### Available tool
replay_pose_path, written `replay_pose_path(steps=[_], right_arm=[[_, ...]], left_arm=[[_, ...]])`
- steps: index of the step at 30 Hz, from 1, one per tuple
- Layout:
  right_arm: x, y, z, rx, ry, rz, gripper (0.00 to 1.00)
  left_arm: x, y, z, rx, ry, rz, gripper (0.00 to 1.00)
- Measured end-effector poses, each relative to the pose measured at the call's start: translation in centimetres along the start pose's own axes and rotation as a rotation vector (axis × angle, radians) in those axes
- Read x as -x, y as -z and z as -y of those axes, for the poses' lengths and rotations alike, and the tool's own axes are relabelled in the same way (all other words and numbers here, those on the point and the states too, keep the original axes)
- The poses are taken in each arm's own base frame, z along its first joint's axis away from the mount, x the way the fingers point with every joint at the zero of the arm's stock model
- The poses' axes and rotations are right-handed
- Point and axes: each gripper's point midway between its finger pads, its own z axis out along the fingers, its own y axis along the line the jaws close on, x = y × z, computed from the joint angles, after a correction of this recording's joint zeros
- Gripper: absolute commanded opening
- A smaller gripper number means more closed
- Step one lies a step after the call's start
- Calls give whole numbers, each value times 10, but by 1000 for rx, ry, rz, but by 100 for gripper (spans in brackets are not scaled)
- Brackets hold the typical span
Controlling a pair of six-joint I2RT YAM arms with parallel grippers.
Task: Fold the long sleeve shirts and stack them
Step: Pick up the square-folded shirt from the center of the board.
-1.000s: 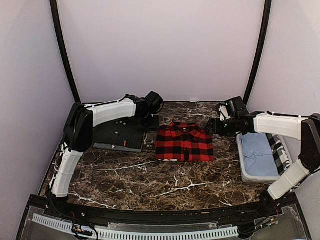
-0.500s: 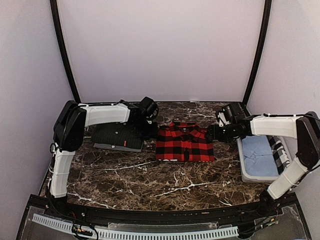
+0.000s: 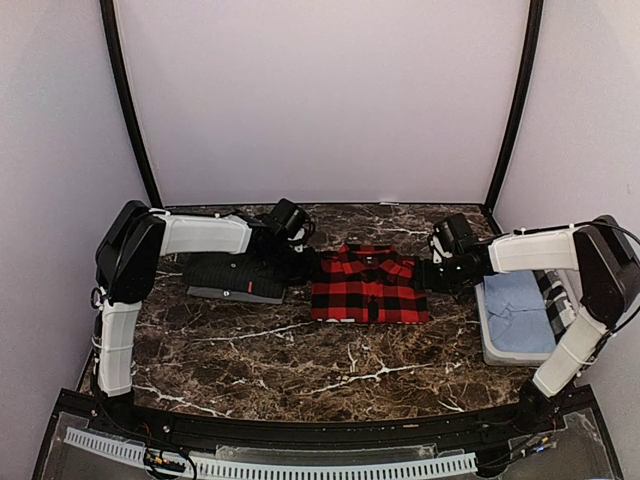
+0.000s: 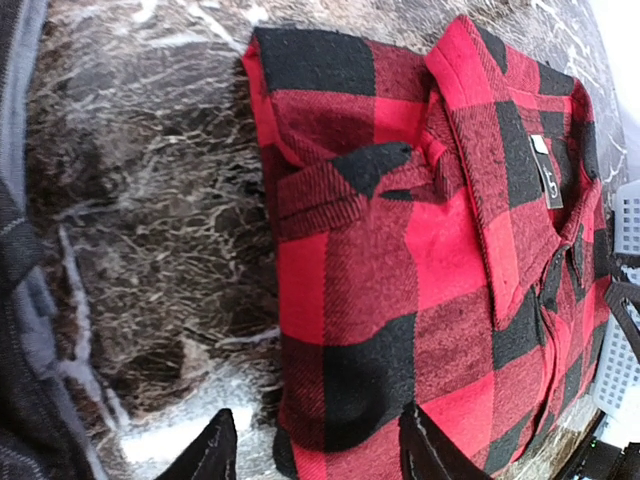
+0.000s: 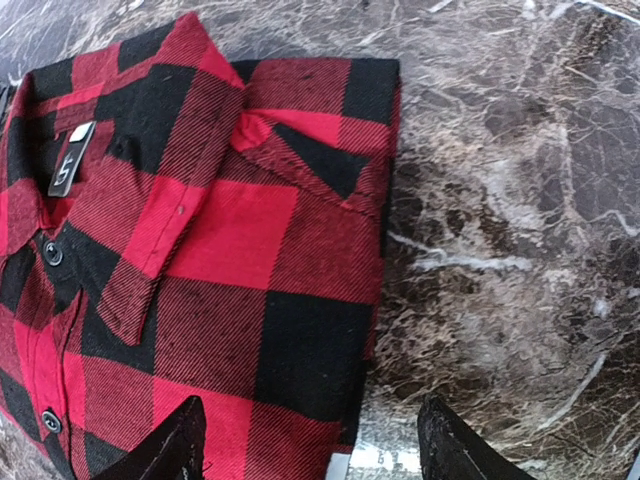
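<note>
The red-and-black check flannel shirt (image 3: 368,285) lies folded flat at the middle back of the marble table; it fills the left wrist view (image 4: 420,260) and the right wrist view (image 5: 190,260). The dark charcoal striped shirt (image 3: 238,272) lies folded to its left. My left gripper (image 3: 305,262) is open at the flannel's left edge, its jaws straddling that edge (image 4: 320,455). My right gripper (image 3: 428,272) is open at the flannel's right edge, its jaws straddling that edge (image 5: 315,450). Neither gripper holds anything.
A grey bin (image 3: 490,345) at the right holds a folded light blue shirt (image 3: 520,308) and a black-and-white checked cloth (image 3: 562,305). The tent walls stand close behind the table and at both sides.
Both grippers have come down and inward from above the table's back part to the flannel's left and right edges. The shirts have not moved.
</note>
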Motion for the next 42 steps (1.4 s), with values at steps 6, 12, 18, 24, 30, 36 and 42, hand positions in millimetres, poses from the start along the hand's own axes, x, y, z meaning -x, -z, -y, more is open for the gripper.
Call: replay_pose_path(steps=[6,12,18,24,30,36,42], right_arm=[[0,-4,5,-29,-7,2,62],[-11,-17,7,-49,-1,-31,56],[-15,-25,2,-43,4,-36,42],[-14,-26,-4,-27,-11,-29,7],[-12,-25,-8,-13,-21,-31,0],[-7,-12,-12,3,-25,-18,0],[16,17,-29,64,-26,46,0]], left_arm=[[0,-3,5,-34,3,2,47],[-7,-21,-4,-24,23,-21,42],[-4,-23,-3,-28,35,-12,34],[-5,-29,2,-44,52,-13,14],[-7,-33,9,-54,64,-23,0],[-4,-29,17,-64,72,-23,0],[3,-18,29,-81,64,-13,0]])
